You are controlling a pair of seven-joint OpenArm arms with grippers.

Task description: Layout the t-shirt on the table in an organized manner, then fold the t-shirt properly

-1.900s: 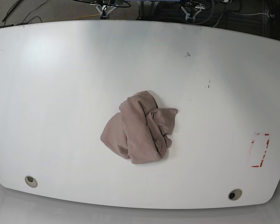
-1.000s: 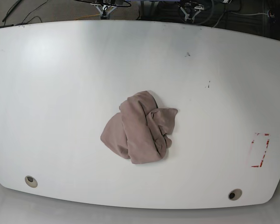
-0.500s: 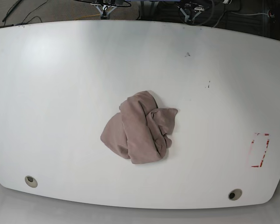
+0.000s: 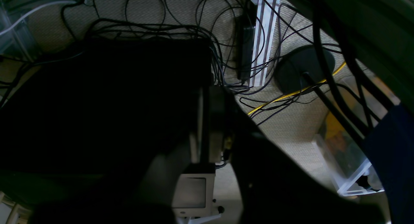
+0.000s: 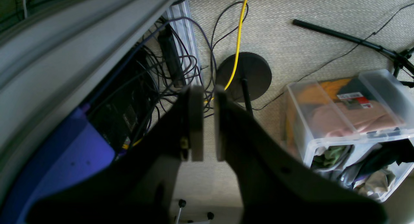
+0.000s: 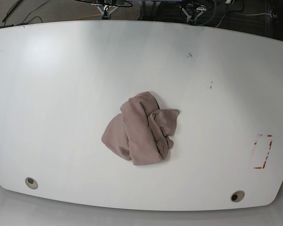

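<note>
The t-shirt, a dusty mauve-brown bundle, lies crumpled in a loose heap near the middle of the white bench, not spread out, with one flap jutting toward the side that bears the red tape rectangle. Two round grommet holes sit near the bench's near edge. Neither arm reaches over the bench top. The right gripper points at the carpeted floor beside a clear storage bin, its jaws drawn nearly together with only a thin gap and nothing between them. The left gripper hangs in deep shadow above tangled cables, its jaws pressed together and empty.
</note>
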